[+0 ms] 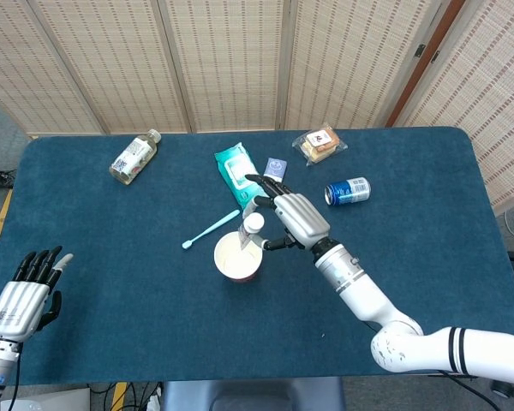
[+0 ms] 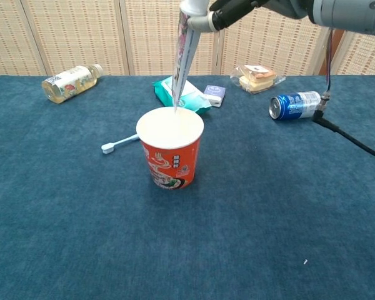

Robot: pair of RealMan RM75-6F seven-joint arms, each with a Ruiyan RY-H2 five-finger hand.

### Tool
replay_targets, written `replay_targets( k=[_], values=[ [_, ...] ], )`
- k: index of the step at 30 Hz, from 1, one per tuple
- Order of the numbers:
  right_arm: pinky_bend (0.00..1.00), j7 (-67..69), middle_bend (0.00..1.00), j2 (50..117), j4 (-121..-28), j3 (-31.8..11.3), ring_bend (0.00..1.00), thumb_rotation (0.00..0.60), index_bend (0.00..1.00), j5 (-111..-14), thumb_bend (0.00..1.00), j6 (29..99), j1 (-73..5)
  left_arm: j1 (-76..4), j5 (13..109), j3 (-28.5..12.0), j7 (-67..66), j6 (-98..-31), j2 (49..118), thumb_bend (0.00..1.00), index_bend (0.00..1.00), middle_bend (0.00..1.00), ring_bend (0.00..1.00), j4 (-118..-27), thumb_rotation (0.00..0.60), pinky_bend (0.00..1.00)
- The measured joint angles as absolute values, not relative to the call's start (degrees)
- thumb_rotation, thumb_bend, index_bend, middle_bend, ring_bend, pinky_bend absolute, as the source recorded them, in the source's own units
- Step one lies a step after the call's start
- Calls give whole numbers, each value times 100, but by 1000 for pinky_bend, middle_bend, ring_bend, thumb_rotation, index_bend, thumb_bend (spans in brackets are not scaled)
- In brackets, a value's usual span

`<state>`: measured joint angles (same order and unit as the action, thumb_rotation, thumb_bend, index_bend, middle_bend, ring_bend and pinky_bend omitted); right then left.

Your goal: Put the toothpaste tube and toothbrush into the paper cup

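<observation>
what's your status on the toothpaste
Right hand holds toothpaste tube upright over cup. Left hand idle. Toothbrush on table. Path clear.

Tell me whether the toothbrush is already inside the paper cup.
No: the toothbrush lies flat on the table to the left of the paper cup, while the right robot hand holds the toothpaste tube over the cup.

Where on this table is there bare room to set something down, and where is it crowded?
Bare cloth: the near half in front of the paper cup, and the right end beyond the can. Crowded: the far middle, with wipes pack, small box, sandwich pack, toothbrush.
</observation>
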<state>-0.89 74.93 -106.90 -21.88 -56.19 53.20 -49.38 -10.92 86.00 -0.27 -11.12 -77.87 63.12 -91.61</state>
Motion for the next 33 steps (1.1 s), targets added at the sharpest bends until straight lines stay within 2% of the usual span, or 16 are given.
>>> replay_targets(
  k=[33],
  values=[
    [115, 600, 83, 8198, -9861, -1441, 0, 600, 707, -6135, 329, 4964, -4709, -1044, 8560, 19, -1042, -7750, 6403, 662, 73, 0, 0, -9048, 600, 0]
  ],
)
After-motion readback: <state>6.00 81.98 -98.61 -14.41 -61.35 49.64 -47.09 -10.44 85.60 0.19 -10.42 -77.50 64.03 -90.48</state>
